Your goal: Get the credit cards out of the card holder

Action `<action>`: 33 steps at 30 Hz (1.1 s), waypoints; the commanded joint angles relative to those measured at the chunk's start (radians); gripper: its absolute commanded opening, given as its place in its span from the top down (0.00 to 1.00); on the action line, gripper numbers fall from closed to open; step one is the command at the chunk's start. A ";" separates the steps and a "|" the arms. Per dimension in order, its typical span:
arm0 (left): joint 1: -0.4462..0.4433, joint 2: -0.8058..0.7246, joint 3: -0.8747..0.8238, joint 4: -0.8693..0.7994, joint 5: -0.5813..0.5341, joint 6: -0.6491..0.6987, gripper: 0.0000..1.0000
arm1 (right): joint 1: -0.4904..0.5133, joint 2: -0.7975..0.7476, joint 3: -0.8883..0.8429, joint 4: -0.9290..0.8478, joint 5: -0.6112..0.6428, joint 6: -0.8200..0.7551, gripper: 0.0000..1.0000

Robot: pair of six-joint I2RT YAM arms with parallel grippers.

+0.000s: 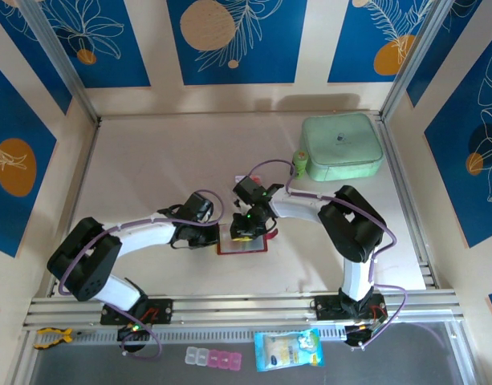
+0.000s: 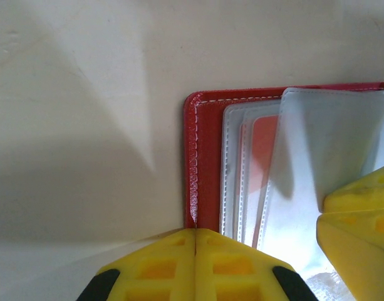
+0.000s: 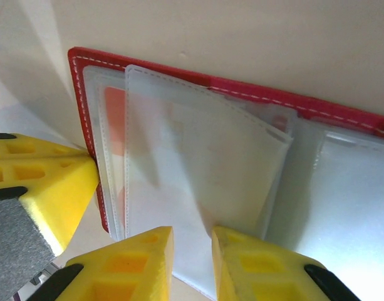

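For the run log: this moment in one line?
card holder open; left gripper shut at its corner; right gripper open around clear sleeve; orange card sleeved

Left gripper and right gripper flank the card holder closely; cards lie on the table beyond it.

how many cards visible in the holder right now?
1. An orange card sits inside a clear sleeve near the stitched outer edge of the open red card holder. More may be hidden behind the cloudy front sleeve.
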 commanded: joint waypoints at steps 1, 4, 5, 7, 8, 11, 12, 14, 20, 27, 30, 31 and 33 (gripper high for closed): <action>0.014 -0.004 0.002 -0.037 -0.005 0.026 0.94 | -0.014 -0.021 -0.004 -0.051 0.023 -0.011 0.76; 0.013 -0.006 0.004 -0.040 -0.007 0.027 0.94 | -0.018 -0.028 -0.014 -0.051 0.019 -0.015 0.76; 0.014 -0.006 0.004 -0.040 -0.007 0.028 0.94 | -0.018 -0.029 -0.016 -0.052 0.017 -0.018 0.76; 0.013 -0.006 0.006 -0.042 -0.008 0.030 0.94 | -0.020 -0.032 -0.024 -0.044 0.009 -0.020 0.76; 0.015 -0.006 0.008 -0.041 -0.008 0.031 0.94 | -0.022 -0.034 -0.028 -0.038 0.002 -0.022 0.76; 0.015 -0.006 0.017 -0.047 -0.010 0.034 0.94 | -0.024 -0.040 -0.041 -0.021 -0.020 -0.028 0.76; 0.015 -0.006 0.022 -0.050 -0.010 0.034 0.94 | -0.023 -0.040 -0.043 -0.018 -0.026 -0.033 0.76; 0.015 -0.005 0.028 -0.055 -0.013 0.038 0.94 | -0.023 -0.039 -0.046 -0.018 -0.031 -0.040 0.76; 0.015 -0.001 0.039 -0.063 -0.016 0.039 0.94 | -0.031 -0.049 -0.055 -0.028 -0.045 -0.068 0.76; 0.015 -0.049 0.042 -0.062 -0.024 0.024 0.93 | -0.053 -0.058 -0.095 0.011 -0.081 -0.090 0.76; 0.015 -0.077 0.043 -0.048 -0.017 0.007 0.93 | -0.067 -0.061 -0.132 0.068 -0.126 -0.085 0.77; 0.015 -0.081 0.042 -0.042 -0.010 -0.001 0.92 | -0.070 -0.063 -0.144 0.089 -0.140 -0.084 0.77; 0.015 -0.088 0.041 -0.020 0.010 -0.016 0.90 | -0.078 -0.062 -0.166 0.121 -0.165 -0.083 0.77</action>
